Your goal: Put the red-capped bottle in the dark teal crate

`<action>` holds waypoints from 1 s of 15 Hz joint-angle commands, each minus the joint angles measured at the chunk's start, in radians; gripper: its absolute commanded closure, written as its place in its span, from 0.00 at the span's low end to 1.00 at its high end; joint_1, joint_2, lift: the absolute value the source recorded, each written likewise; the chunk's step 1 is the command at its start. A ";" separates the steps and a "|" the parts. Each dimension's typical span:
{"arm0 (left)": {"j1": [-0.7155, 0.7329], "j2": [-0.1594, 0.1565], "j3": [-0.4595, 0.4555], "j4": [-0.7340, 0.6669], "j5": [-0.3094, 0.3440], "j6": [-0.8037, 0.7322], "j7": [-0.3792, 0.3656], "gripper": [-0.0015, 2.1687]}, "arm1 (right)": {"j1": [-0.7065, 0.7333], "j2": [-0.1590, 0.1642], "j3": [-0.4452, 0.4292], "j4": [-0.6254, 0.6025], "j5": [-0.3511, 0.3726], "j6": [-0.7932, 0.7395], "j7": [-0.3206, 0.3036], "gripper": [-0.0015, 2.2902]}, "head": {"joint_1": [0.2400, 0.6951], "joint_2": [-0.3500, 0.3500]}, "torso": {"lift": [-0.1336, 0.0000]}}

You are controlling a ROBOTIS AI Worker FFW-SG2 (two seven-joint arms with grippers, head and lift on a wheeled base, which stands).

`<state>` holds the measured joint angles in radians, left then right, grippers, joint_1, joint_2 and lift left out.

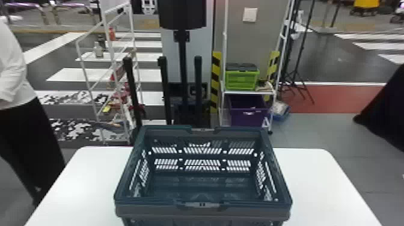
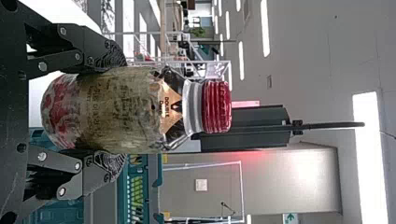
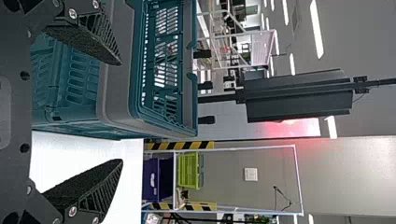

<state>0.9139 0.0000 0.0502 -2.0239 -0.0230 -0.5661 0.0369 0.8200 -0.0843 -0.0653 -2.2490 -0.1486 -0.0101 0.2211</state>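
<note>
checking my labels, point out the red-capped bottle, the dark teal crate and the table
Red-capped bottle [image 2: 121, 109]: left wrist view, on its label
Dark teal crate [image 1: 150, 202]: head view, on its near rim
Table [image 1: 318, 186]: head view, bare top right of the crate

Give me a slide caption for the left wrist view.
Red-capped bottle gripped upright between black jaws, teal crate behind.

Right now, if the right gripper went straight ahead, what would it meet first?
The right gripper would probably meet the dark teal crate at its near right corner, though depth is unclear.
</note>
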 commanded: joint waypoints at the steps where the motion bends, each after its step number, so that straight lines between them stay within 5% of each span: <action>1: 0.002 -0.003 0.000 0.008 0.000 -0.008 0.000 0.99 | 0.002 0.000 0.001 0.012 0.000 -0.027 0.001 0.06 | 0.57 0.50 | 1.00; 12: -0.017 -0.003 -0.001 0.008 -0.001 0.001 0.000 0.99 | 0.004 0.000 0.001 0.049 -0.002 -0.080 0.004 0.06 | 0.57 0.50 | 1.00; 15: -0.049 -0.003 0.005 -0.067 -0.009 0.139 -0.009 0.99 | 0.004 -0.003 -0.001 0.051 -0.003 -0.080 0.003 0.06 | 0.57 0.50 | 1.00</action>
<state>0.8828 0.0000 0.0526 -2.0516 -0.0279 -0.4999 0.0295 0.8238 -0.0866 -0.0652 -2.1996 -0.1514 -0.0896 0.2240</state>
